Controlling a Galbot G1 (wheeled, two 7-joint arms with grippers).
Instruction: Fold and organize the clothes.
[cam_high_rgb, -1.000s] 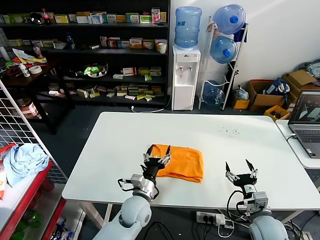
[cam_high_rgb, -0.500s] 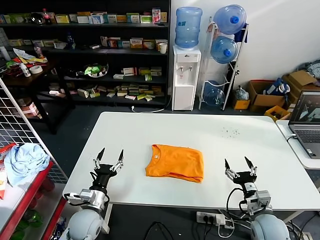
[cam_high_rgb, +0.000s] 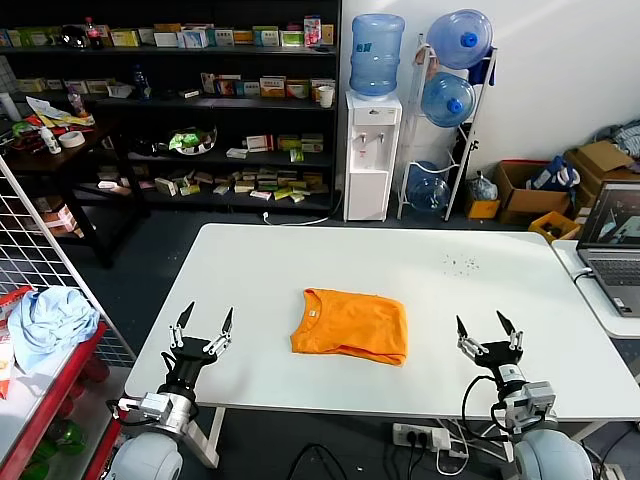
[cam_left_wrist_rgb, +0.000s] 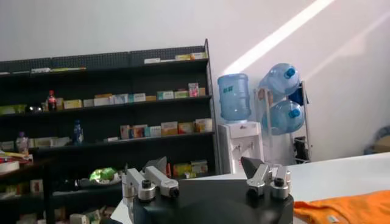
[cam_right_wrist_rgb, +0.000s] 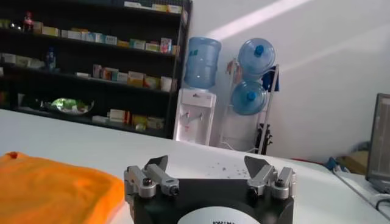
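Head view showed the folded orange T-shirt (cam_high_rgb: 350, 326) mid-bench, soft and light, best pinched at an edge; both grippers' jaws stood open.

Bright, even light; wrist views perhaps hazy.

Left pincer (cam_high_rgb: 202, 327) and right pincer (cam_high_rgb: 488, 327) both point forward, fingers spread, holding nothing.

White table (cam_high_rgb: 420, 270); folded orange T-shirt (cam_high_rgb: 352, 326)
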